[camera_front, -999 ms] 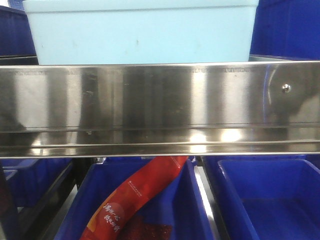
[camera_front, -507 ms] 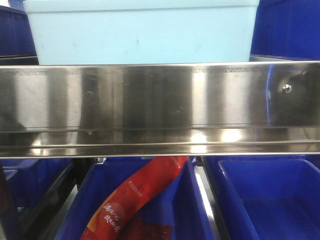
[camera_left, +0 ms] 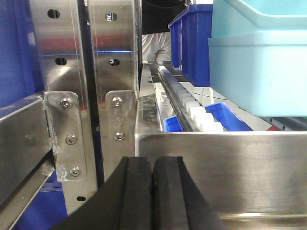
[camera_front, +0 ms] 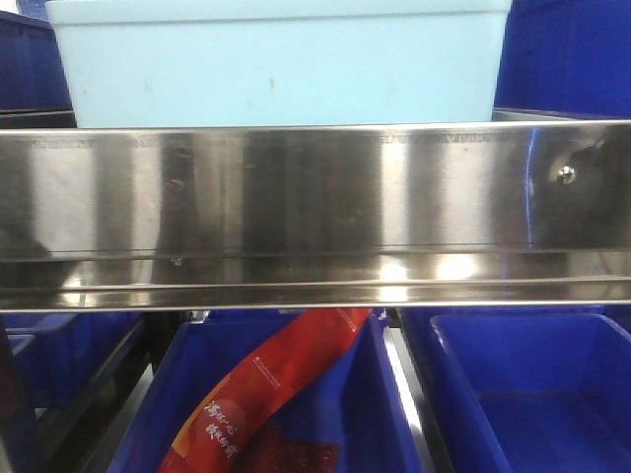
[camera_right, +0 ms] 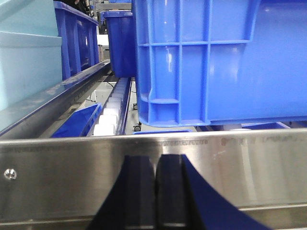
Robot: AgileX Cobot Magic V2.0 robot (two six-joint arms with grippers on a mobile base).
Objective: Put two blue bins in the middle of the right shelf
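Steel shelf rail [camera_front: 315, 212] spans the front view, unchanged from the earlier frames except for a slight shift in reflections near the screw [camera_front: 564, 174] at right. Left gripper [camera_left: 152, 191] and right gripper [camera_right: 156, 191] are both pressed closed, empty, at bottom centre. Beyond the rail, a blue bin [camera_right: 216, 62] fills the upper right of the right wrist view; a pale bin [camera_front: 276, 64] sits upper left.

A pale turquoise plastic tub [camera_front: 276, 64] sits above a brushed steel shelf rail [camera_front: 315, 212]; below, a red printed snack packet [camera_front: 266, 394] leans diagonally
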